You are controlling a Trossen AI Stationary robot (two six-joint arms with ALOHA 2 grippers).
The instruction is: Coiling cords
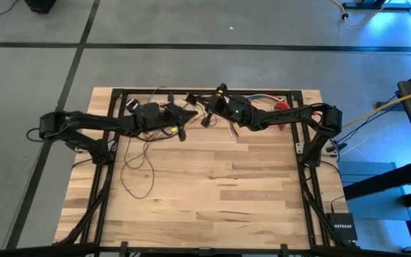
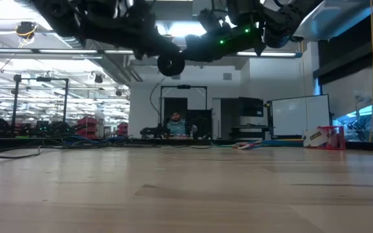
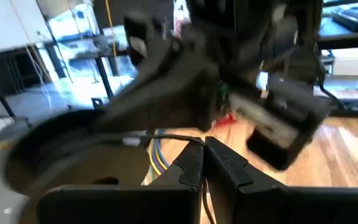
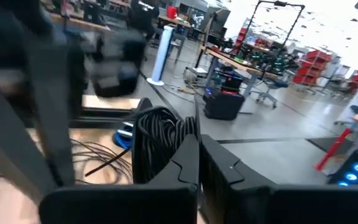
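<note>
The cord is a thin dark wire. Part of it lies in slack loops [image 1: 140,168] on the wooden table, left of the middle. Another part is a bundle of coiled turns [image 4: 160,134] at my right gripper. Both grippers stand raised over the table's far middle and face each other. My left gripper [image 1: 181,123] is shut on a strand of the cord. My right gripper [image 1: 207,118] is shut on the coiled bundle. In the low view a round black piece [image 2: 171,64] hangs just below the two grippers. My left gripper pinches a single strand of the cord [image 3: 178,138] between its two fingertips. The fingers lie level, coming from the table's left, and the strand runs across them. My right gripper pinches the coiled bundle [image 4: 174,138], several turns together, at its fingertips. Its fingers lie level, coming from the table's right. The bundle is lifted clear of the table.
A short bunch of multicoloured wires [image 1: 264,101] and a red object [image 1: 282,108] lie at the table's far right. A yellow cable [image 1: 377,108] runs off beyond the right edge. A black frame [image 1: 205,91] borders the table. Bare wood [image 1: 220,193] lies toward the near edge.
</note>
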